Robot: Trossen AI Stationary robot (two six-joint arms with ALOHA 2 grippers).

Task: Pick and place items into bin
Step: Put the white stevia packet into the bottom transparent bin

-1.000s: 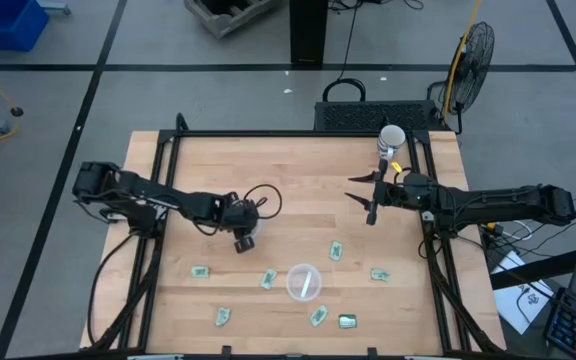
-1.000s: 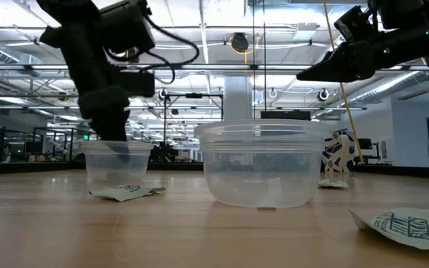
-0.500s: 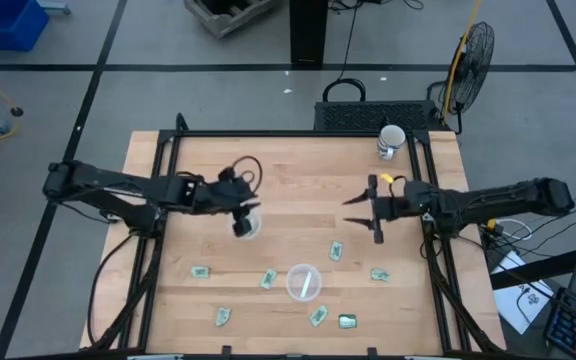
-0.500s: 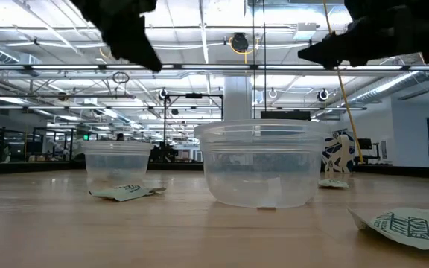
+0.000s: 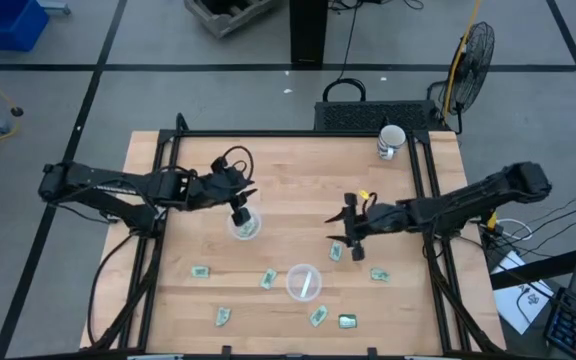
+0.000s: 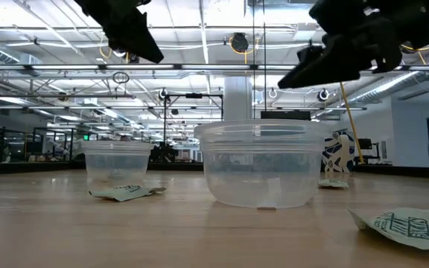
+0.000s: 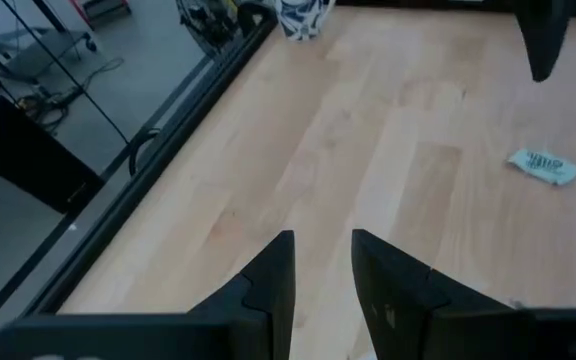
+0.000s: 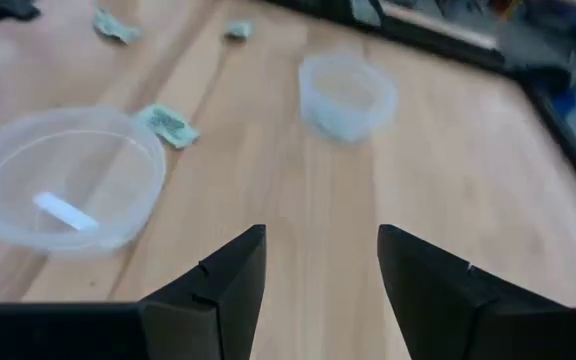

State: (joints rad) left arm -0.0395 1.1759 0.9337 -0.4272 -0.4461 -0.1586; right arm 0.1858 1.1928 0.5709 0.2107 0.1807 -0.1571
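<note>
The wooden tabletop [image 5: 288,170] carries a large clear cup [image 5: 304,282] near its front edge. A smaller clear cup [image 5: 244,226] is set up-left of that large cup, just below the left claw [image 5: 238,203], whose fingers are nearly together, holding nothing. The right claw [image 5: 345,232] is held up-right of the large cup, fingers apart and empty, just above one packet [image 5: 335,251]. Other green packets [image 5: 268,279] are scattered around the large cup.

Two dark jointed arms trail looping black cables; the right tool [image 5: 353,232] apparently carries a yellow marking.
</note>
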